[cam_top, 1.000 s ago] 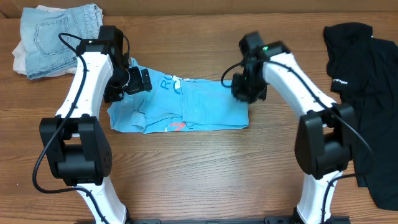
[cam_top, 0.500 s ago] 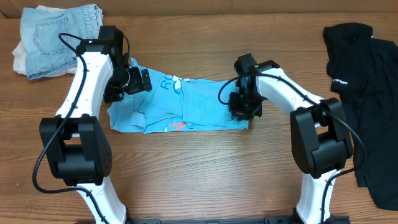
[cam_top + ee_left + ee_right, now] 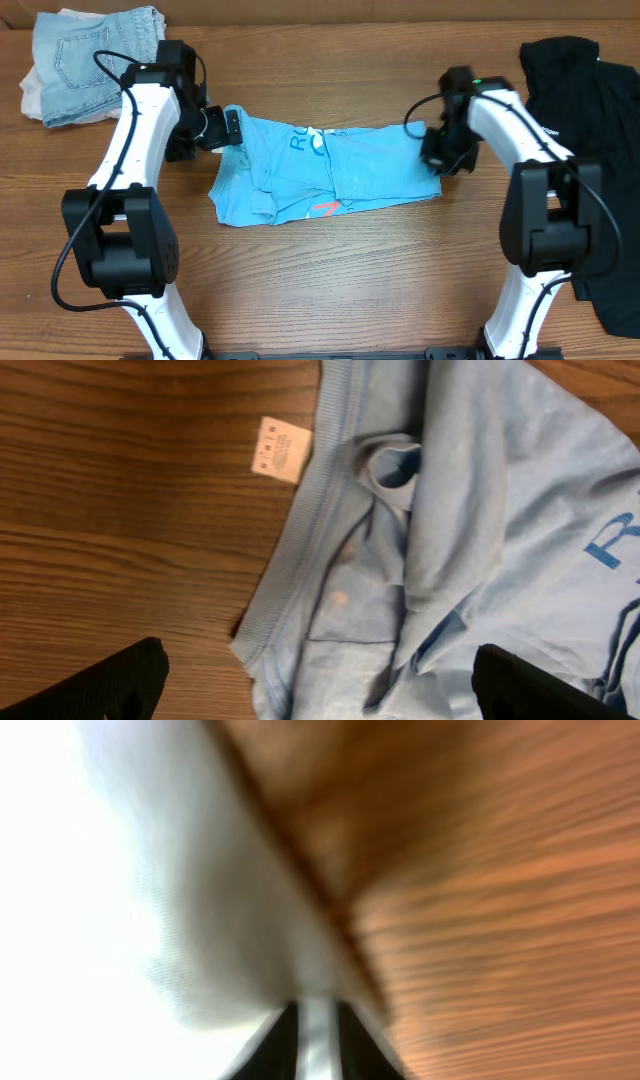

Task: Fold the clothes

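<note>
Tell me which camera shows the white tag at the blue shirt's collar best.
Left wrist. The white tag lies flat on the table beside the blue T-shirt's collar, close and sharp. From overhead the tag cannot be made out. The right wrist view is a blur of pale cloth and wood grain, with no tag.

Overhead light is even and the view sharp, with soft shadows on the brown wooden worktop (image 3: 330, 280). The left wrist view shows the light sky-blue T-shirt (image 3: 480, 510) in focus. The right wrist view is blurred, left side burnt white.
</note>
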Robot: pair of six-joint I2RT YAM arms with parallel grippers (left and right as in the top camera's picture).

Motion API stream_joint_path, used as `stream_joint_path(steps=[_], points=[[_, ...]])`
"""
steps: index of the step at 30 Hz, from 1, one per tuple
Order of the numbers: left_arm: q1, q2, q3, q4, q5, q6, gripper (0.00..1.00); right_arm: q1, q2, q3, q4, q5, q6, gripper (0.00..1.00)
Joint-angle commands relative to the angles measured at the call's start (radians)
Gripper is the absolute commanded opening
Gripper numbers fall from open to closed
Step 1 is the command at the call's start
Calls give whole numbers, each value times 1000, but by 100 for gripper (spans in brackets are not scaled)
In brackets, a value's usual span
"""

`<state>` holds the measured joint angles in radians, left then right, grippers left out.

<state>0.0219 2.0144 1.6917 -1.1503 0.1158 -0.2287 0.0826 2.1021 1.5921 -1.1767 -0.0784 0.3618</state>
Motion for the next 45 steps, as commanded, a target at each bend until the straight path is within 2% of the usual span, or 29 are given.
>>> stream_joint_path(steps=[1, 2, 3, 4, 12, 20, 26, 31, 40, 45], points=[[36, 7, 10, 4, 16, 37, 100, -42, -72, 65, -10, 20, -22, 49], [42, 9, 10, 6, 48, 55, 100, -51, -80, 72, -13, 11, -22, 78], [45, 10, 10, 7, 89, 75, 100, -58, -88, 76, -15, 3, -22, 95], [46, 14, 10, 7, 133, 99, 100, -63, -94, 78, -16, -2, -23, 100], [43, 87, 10, 29, 248, 217, 100, -138, -97, 78, 63, -2, -55, 100], [125, 207, 10, 68, 241, 288, 100, -282, -98, 77, 27, -126, -56, 100], [187, 222, 10, 81, 357, 397, 100, -332, -97, 77, 18, -126, -55, 100], [171, 255, 10, 38, 441, 430, 100, -328, -97, 77, 19, -126, -55, 100], [28, 369, 10, 15, 460, 425, 100, -317, -97, 77, 11, -125, -56, 100], [-18, 381, 10, 55, 411, 348, 100, -317, -97, 77, 2, -125, -56, 100]])
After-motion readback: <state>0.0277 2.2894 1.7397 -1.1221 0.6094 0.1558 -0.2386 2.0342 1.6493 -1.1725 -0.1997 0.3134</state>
